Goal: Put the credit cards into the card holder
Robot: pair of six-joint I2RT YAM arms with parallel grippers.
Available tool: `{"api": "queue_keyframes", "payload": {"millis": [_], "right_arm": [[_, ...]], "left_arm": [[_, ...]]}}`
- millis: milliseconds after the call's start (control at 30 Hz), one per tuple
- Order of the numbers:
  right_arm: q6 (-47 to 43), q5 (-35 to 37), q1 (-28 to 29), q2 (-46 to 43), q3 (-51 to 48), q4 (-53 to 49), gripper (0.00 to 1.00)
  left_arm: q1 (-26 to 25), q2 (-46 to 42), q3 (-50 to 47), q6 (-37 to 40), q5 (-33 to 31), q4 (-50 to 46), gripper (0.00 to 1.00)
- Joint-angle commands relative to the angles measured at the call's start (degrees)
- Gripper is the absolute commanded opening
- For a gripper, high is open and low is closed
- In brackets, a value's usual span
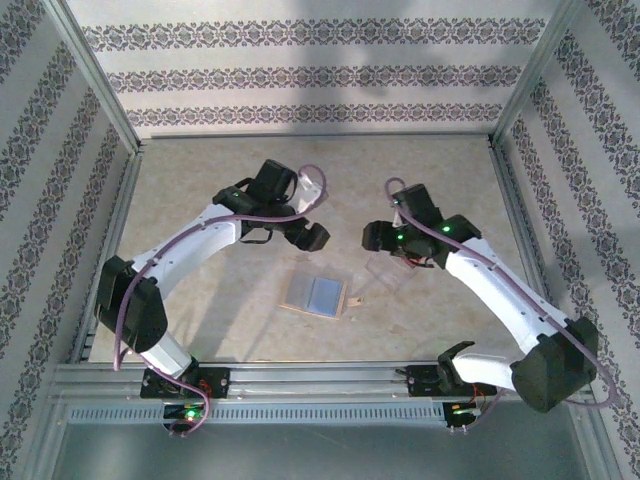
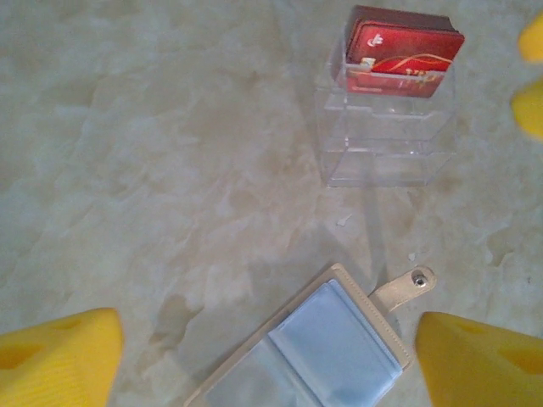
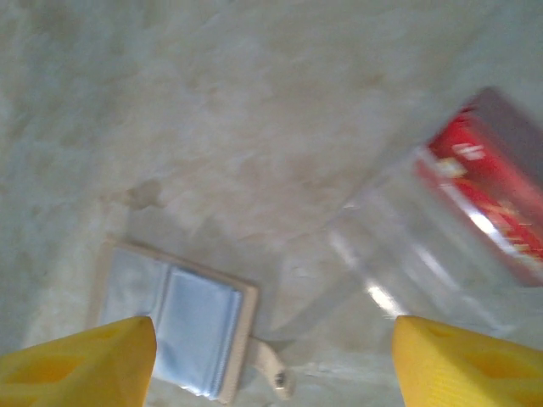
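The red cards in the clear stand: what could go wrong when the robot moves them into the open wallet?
1. The red cards sit close together in the clear stand; a pull may drag out several or tip the stand.
2. The wallet lies open on the table, held by nothing; pushing a card into a pocket may slide it away.
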Motion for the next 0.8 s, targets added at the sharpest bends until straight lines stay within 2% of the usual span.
{"api": "queue_keyframes", "payload": {"millis": [0,67,233,367,500,767], "right_arm": [[-6.3,-1.1,-5.6,-1.6,1.0,-5.2,0.77],[-8.3,-2.0,-9.3,-2.3,0.6,-5.5,0.81],[-11.7,-5.5,-19.5,-2.6,-1.6,-4.6,0.87],[-12.1,-12.1,-24.8,-1.6,-5.3,1.1,0.92],[-11.5,-17.1,-26.9,1.4,-7.5,5.6,0.97],[-11.2,-20.3,-27.6,6.8,-9.8,13.4,0.97]], "left_arm": [[-2.3,2.8,3.0,1.1,-3.3,-0.2,0.96],[-3.7,4.8,4.9,0.4,-3.5,0.4,1.0],[-6.2,8.9,9.4,-1.8,-5.5,-0.3,1.0],[-6.6,9.8,9.0,-3.3,-4.6,0.6,1.0],[-6.6,9.6,7.2,-5.0,-4.3,1.5,1.0],[-6.6,8.5,1.9,-7.2,-1.1,6.0,1.0]]}}
